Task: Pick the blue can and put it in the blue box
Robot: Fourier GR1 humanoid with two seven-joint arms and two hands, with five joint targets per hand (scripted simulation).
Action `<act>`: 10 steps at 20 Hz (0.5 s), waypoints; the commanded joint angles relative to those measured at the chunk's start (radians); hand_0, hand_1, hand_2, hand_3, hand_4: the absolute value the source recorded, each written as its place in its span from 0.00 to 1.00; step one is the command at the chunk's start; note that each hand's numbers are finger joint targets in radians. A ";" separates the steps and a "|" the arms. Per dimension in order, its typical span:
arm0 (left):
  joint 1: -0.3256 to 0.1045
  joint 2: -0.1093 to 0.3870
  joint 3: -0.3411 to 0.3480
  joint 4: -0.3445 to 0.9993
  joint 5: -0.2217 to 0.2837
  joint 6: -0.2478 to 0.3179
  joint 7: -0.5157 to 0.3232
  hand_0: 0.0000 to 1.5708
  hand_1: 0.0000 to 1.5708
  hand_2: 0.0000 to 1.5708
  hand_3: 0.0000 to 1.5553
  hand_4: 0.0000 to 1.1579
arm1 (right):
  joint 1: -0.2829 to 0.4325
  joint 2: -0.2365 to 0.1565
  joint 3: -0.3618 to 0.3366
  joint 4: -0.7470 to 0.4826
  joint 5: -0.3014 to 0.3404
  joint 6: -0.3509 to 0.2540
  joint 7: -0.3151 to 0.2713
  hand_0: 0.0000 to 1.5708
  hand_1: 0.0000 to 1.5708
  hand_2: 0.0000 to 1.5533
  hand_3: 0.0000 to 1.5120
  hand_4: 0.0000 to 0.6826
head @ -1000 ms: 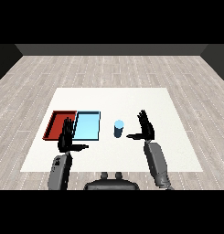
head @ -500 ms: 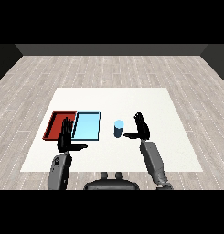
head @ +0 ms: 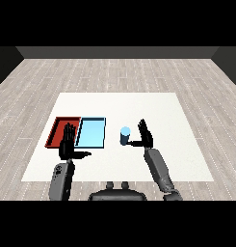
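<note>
The blue can (head: pixel 124 135) stands upright on the white table (head: pixel 163 111), just to the left of the right hand (head: pixel 146 137) and level with its thumb. That hand is held edge-up with its fingers straight and spread a little, palm turned toward the can, and the thumb reaches out to the left so that its tip comes right up beside the can's lower half (whether it actually touches cannot be told from this view). No finger is curled round the can. Farther to the left of the right hand, beyond the can, lies the light blue tray (head: pixel 91 132), its near right corner a short way from the can, with bare table between them. The red tray (head: pixel 57 129) lies touching the blue one on its far side. The left hand (head: pixel 68 143) hovers over the near edges of the two trays, about where they meet, fingers straight and pointing away from the robot, thumb stuck out to the right; it holds nothing.
</note>
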 commanded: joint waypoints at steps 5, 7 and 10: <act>0.005 0.022 0.019 -0.009 0.014 -0.008 0.017 0.00 0.00 0.00 0.00 0.00 | -0.036 0.000 0.001 0.151 -0.012 0.057 -0.088 0.00 0.00 0.00 0.00 0.00; -0.067 -0.006 -0.003 0.028 -0.016 0.041 0.032 0.00 0.00 0.00 0.00 0.00 | -0.016 0.001 0.103 0.145 -0.081 -0.022 -0.133 0.00 0.00 0.00 0.00 0.00; 0.010 -0.023 -0.020 0.051 -0.056 0.038 -0.073 0.00 0.00 0.00 0.00 0.00 | -0.102 0.001 0.050 0.240 -0.087 -0.001 -0.126 0.00 0.00 0.00 0.00 0.00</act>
